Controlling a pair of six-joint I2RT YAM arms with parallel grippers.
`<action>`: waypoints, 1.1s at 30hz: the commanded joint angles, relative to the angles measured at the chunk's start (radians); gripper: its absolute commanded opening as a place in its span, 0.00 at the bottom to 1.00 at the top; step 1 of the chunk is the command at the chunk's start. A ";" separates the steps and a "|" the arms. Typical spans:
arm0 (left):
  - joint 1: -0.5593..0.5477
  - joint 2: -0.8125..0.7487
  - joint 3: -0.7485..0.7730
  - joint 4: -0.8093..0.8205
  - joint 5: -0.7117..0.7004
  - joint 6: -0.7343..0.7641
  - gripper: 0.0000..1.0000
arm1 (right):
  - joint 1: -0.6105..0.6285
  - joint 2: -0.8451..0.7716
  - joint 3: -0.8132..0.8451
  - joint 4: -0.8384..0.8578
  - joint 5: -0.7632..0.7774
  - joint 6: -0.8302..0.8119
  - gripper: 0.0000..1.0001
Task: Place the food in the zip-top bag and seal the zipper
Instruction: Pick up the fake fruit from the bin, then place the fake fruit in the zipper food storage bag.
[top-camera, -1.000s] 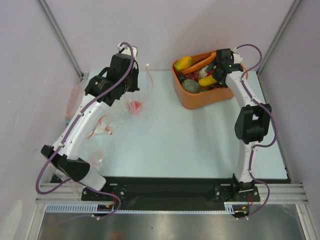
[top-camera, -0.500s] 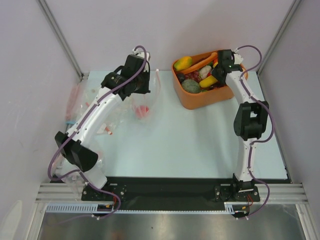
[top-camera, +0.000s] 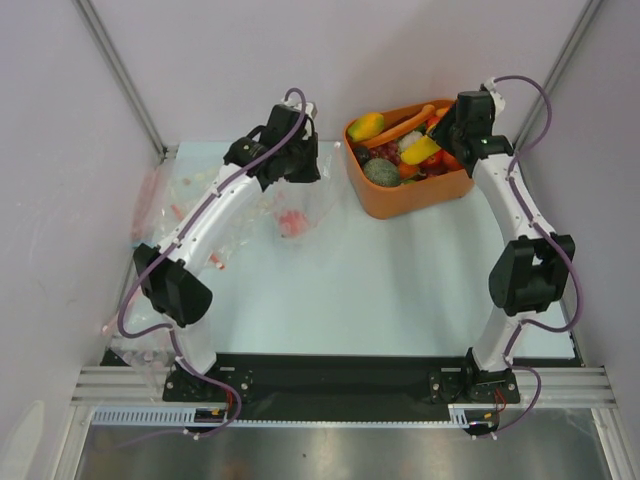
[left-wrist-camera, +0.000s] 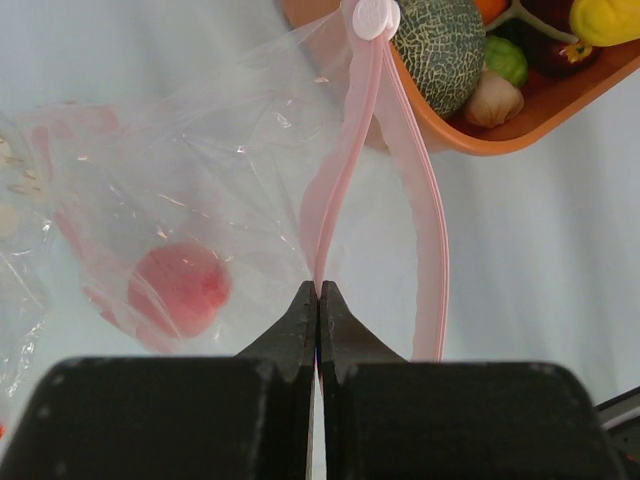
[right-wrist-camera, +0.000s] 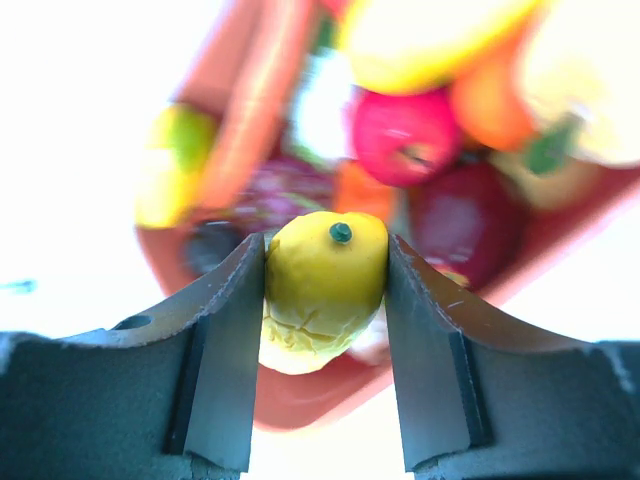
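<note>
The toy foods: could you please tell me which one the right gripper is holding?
The yellow lemon-like piece, pinched in the right gripper above the orange tub; the others lie in the tub, bar a red one inside the zip-top bag.

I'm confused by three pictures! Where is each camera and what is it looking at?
Top camera: above and behind the arms, looking down at the table; both arms show.
Left wrist camera: on the left arm, looking past the left gripper pinching the zipper.
Right wrist camera: on the right arm, looking past the right gripper holding a yellow fruit.
Shared: all three see the orange tub.
</note>
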 joint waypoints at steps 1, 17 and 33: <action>-0.004 0.015 0.069 0.028 0.033 -0.032 0.00 | -0.002 -0.080 -0.003 0.130 -0.152 -0.011 0.18; -0.004 0.099 0.186 0.004 0.060 -0.030 0.00 | 0.188 -0.226 -0.181 0.342 -0.435 0.025 0.15; -0.002 0.095 0.201 0.041 0.102 -0.043 0.00 | 0.302 -0.125 -0.158 0.291 -0.438 -0.001 0.15</action>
